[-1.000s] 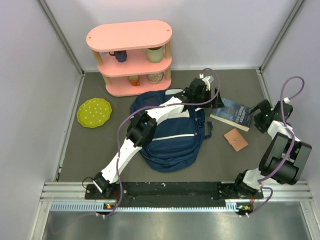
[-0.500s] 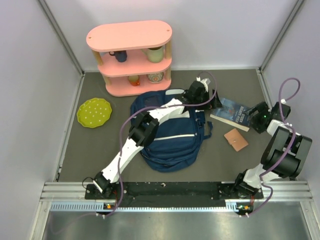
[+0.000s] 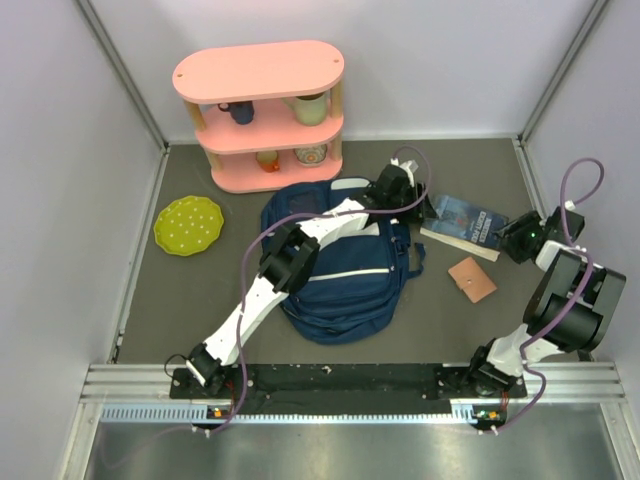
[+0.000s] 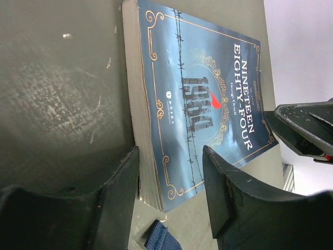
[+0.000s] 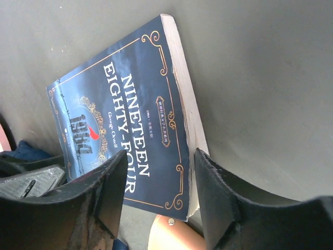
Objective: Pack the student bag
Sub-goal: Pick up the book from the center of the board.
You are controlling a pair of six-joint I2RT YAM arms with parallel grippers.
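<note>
The student bag, navy with a white stripe, lies flat mid-table under the left arm. To its right lies a blue paperback, "Nineteen Eighty-Four". My left gripper is at the book's left corner. In the left wrist view its jaws straddle that corner of the book, one finger against the page edge, open partway. My right gripper is at the opposite end. In the right wrist view its jaws straddle the book's near corner, also partly open. A bag strap shows below.
A tan leather pouch lies just in front of the book, close under the right gripper. A pink shelf with mugs stands at the back. A green plate lies at the left. Grey walls close in on both sides.
Both grippers' jaws have narrowed from wide open. The right gripper has moved lower at the book's right end. The left gripper has settled lower over the left corner.
</note>
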